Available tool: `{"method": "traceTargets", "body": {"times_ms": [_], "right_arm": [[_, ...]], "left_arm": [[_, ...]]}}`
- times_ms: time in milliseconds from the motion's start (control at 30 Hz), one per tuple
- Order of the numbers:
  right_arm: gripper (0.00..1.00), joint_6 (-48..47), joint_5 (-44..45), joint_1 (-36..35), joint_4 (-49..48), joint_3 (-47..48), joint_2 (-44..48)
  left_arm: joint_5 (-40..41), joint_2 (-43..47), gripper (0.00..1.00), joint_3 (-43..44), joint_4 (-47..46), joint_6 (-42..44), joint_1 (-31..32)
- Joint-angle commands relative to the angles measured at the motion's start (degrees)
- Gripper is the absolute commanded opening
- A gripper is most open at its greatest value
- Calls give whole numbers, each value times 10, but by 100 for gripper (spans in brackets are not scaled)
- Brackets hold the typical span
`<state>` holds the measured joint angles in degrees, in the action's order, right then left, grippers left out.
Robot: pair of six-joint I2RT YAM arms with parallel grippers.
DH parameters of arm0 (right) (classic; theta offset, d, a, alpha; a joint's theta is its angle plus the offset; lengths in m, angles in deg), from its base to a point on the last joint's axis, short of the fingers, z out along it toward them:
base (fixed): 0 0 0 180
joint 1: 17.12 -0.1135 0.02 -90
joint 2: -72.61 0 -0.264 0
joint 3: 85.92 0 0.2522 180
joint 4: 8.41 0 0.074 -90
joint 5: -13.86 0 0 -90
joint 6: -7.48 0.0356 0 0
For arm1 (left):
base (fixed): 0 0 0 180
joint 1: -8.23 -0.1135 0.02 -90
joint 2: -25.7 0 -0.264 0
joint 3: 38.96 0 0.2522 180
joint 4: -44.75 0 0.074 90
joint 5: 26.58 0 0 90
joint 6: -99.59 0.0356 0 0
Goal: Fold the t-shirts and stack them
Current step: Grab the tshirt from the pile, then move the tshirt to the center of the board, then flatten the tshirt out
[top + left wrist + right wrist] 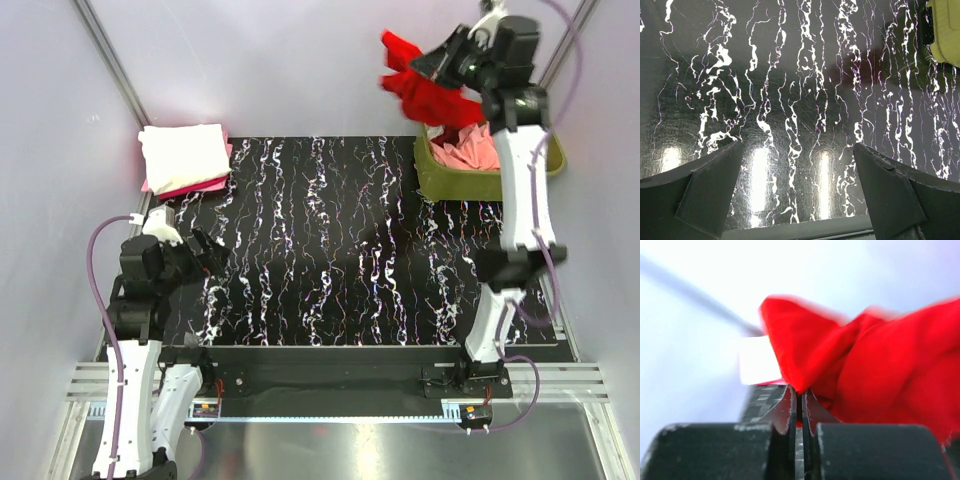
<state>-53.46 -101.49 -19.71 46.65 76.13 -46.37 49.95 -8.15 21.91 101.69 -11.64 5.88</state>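
Now gripping bright red t-shirt (425, 85) high over bin (445, 185)

Clenches right jaws on a fold of bright red t-shirt. In right wrist view, presses fingers (782, 410) together w/ only a thin sliver of red cloth betw. them. Holds cloth bunched and crumpled, well above tabletop (330, 250), at far-right corner. Has right arm (520, 190) stretched up and away from its base, wrist at top edge of top view. Drapes lower folds toward far-left rim of olive-green bin; can't tell whether touching rim or contents. Blurs most of cloth in right wrist view, so no seams or sleeves readable there.

Shows crumpled pink t-shirt (470, 152) lying inside bin, below and right of red one.

Shows folded stack at far-left corner of tabletop, well apart from bin. Has cream-white t-shirt (185, 150) on top, flat and roughly squared. Lets pink edge (227, 153) poke out at right side and dark red edge (190, 189) along near side, both underneath.

Holds left jaws released, spread wide, low over near-left part of tabletop, pointing toward far right. In left wrist view, frames only black, white-veined tabletop betw. both left fingers (710, 195), w/ lamp glare on surface. Catches pale yellowish obj. (946, 30) at upper-right corner of that view; can't tell what.
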Motion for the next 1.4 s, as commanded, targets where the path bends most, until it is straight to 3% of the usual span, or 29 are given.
{"method": "traceTargets", "body": {"times_ms": [0, 100, 133, 167, 200, 233, 367, 500, 633, 833, 933, 1100, 1167, 1367], "right_arm": [[0, 28, -51, 12, -56, -14, 171], [0, 19, 10, 42, -9, -109, 210], [7, 21, 31, 49, 1, -141, 217], [20, 21, 43, 55, 10, -178, 226], [79, 20, 61, 60, 30, -253, 237], [99, 16, 86, 60, 45, -288, 236], [100, -19, 78, 60, 130, -425, 190], [100, -1, 71, 60, 46, -644, 269], [100, -18, 79, 60, 57, -694, 320], [100, -14, 53, 57, 65, -776, 407], [100, -5, 55, 48, 56, -823, 451], [100, 13, 63, 29, 40, -906, 507], [100, 27, 64, 4, 33, -939, 517], [100, 86, 135, -119, 13, -997, 533]], "left_arm": [[13, -2, 99, 3, -23, -1, -3], [15, 2, 99, 3, -23, -1, -4], [16, 3, 99, 3, -23, -2, -4], [18, 4, 99, 3, -24, -3, -4], [18, 4, 99, 3, -23, -3, -4], [21, 3, 99, 3, -22, -3, -4], [35, -10, 99, 3, -20, -6, -4], [29, -34, 99, 3, -20, -7, -2], [37, -81, 99, 11, -11, -12, 15], [55, -69, 99, 8, -16, -20, 51], [49, -89, 99, 7, -21, -35, 92], [115, -140, 99, -2, -58, -95, 248], [164, -180, 99, 0, -77, -131, 322], [190, -279, 99, -26, -170, -208, 437]]}}
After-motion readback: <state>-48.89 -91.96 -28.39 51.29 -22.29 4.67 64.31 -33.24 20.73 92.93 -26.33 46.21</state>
